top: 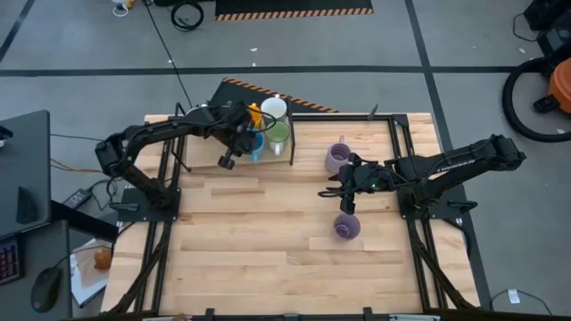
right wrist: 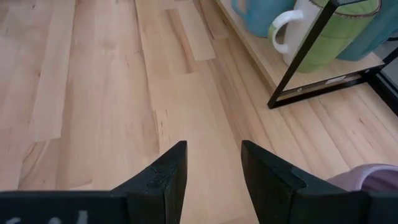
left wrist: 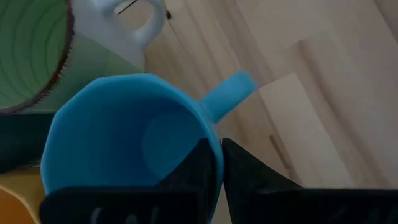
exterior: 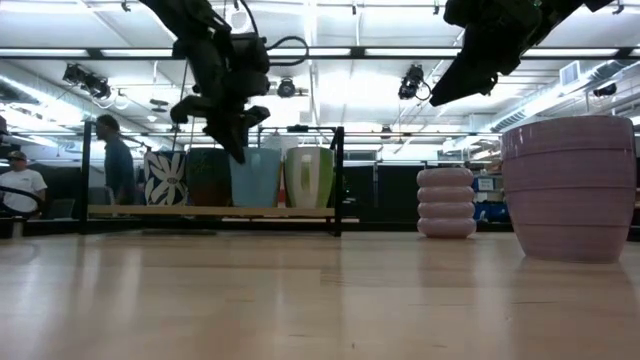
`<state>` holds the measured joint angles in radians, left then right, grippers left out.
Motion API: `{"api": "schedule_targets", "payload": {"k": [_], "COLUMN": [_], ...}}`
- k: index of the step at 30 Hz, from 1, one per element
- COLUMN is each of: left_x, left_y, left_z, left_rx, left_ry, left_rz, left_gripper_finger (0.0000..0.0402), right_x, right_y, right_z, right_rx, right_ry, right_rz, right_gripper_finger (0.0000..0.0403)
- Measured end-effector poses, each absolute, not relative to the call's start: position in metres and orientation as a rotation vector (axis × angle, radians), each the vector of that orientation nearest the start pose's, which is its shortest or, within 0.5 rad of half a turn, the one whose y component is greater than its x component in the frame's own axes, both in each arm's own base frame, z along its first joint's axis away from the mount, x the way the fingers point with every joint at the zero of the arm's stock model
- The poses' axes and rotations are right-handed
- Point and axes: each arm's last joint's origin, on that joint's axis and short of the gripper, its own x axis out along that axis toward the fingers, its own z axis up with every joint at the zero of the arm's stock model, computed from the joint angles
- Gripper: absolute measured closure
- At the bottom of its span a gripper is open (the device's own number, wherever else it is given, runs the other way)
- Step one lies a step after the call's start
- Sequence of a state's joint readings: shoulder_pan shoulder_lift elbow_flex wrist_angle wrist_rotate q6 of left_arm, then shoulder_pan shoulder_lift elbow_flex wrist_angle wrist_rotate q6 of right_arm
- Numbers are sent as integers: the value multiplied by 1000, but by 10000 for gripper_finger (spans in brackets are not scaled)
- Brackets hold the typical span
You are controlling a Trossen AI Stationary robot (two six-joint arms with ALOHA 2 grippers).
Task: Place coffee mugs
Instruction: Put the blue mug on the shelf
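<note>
From above, two lavender mugs are counted on the counter (top: 268, 241): one (top: 338, 158) near the black rack (top: 292, 143), one (top: 347, 226) well apart from it. In the rack, a white mug (top: 273, 108), a green mug (top: 278, 135), a blue mug (top: 255, 144) and an orange one (top: 254, 116) are partly hidden by the left claw (top: 237, 143). The right claw (top: 346, 188) is held between the lavender mugs.

At counter height, a patterned mug (exterior: 165, 177) and a darker one (exterior: 208, 176) are also seen in the rack.

From the left wrist, the claw is seen clamped on the blue mug's rim.

From the right wrist, the fingers (right wrist: 158, 174) are seen apart and empty.
</note>
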<state>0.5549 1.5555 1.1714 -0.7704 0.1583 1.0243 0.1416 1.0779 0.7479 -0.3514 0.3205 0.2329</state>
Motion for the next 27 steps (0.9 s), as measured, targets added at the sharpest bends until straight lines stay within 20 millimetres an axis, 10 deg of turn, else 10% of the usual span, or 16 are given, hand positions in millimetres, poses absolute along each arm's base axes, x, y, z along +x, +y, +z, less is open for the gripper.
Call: {"api": "schedule_targets", "payload": {"k": [27], "left_x": [268], "left_y": [153], "left_z": [242], "left_rx": [589], "left_ry": [1178], "left_rz": [-168], "left_gripper_finger": [278], "right_x": [219], "right_y": [22], "right_z": [254], "right_rx": [65], "right_ry": [639], "right_rz": [-246], "right_gripper_finger": [245]}}
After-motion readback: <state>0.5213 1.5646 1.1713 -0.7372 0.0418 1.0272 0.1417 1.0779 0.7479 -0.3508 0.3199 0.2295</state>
